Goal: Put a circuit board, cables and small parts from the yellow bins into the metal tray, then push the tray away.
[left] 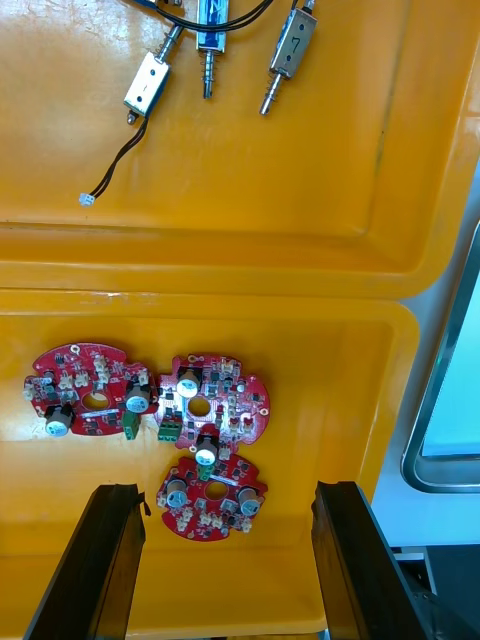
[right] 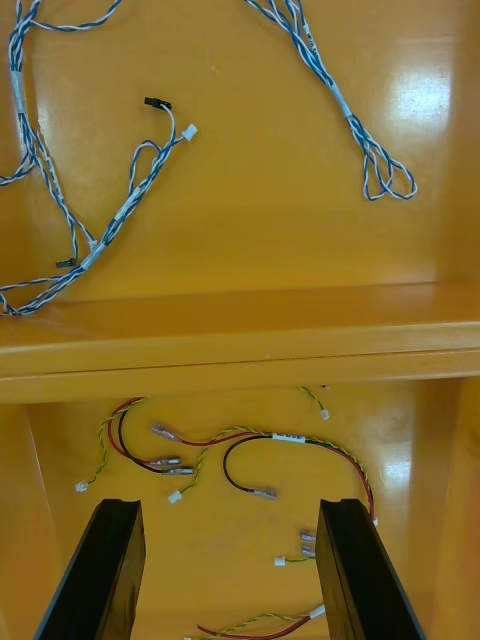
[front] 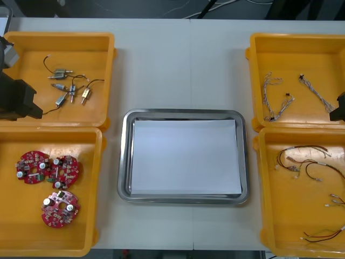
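At the left edge of the tabletop, my left gripper (left: 225,490) hangs over the near left bin (front: 54,237), its black fingers (left: 100,560) standing wide apart and gripping nothing. Under and just beyond them I see three round red circuit boards (left: 210,395) on the bin floor. Two lie side by side and touch, and the third sits close against that pair, between the fingers. Past the shared bin walls, the far left bin (front: 32,54) holds a loose cluster of small metal parts (front: 70,89) trailing thin black wires.

At the right edge of the tabletop, my right gripper (right: 232,505) hangs over the near right bin (front: 285,216), and its fingers (right: 350,570) are also spread apart and empty. Red and yellow cables (right: 260,440) and a black one are scattered below and ahead of them, and a few more lie toward the bin's near right corner. In the far right bin (front: 291,54) lie twisted blue and white cables (front: 277,97), one bunch toward its left side and another strand toward its right.

The metal tray (front: 123,162) rests in the middle of the tabletop between the two pairs of bins. It is white inside with a shiny rim, and it sits just beside the near bins on either side without touching them.
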Robot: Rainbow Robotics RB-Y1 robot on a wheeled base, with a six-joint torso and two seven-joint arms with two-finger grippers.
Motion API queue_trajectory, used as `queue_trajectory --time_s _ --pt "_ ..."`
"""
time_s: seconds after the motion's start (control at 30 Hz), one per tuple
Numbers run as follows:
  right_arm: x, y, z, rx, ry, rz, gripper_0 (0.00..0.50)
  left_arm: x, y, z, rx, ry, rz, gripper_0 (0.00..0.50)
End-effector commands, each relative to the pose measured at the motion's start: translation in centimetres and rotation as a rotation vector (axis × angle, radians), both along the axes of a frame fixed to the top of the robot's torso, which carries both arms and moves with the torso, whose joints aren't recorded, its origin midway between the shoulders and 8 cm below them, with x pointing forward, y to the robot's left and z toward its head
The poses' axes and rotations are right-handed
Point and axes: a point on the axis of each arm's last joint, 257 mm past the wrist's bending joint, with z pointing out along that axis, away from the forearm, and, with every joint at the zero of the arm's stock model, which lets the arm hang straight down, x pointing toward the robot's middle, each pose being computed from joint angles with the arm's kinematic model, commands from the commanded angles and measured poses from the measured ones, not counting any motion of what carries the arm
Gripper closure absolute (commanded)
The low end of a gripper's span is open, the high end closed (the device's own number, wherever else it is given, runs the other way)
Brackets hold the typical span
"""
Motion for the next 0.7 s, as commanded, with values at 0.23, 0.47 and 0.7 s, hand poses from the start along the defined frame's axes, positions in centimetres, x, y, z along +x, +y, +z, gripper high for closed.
queue_trajectory --time_s 0.23,0.47,0.7 --pt "-0.27 -1.39 1.79 -0.016 -0.038 -0.048 0.000 -0.13 0.58 0.42 0.026 -0.020 -0.040 0.000" --pt "-0.27 -1.39 1.79 -0.016 -0.038 -0.048 0.000 -0.13 0.58 0.42 0.026 -0.020 -0.040 0.000" --pt "-0.27 -1.39 1.79 -0.016 -0.038 -0.048 0.000 -0.13 0.58 0.42 0.026 -0.020 -0.040 0.000"
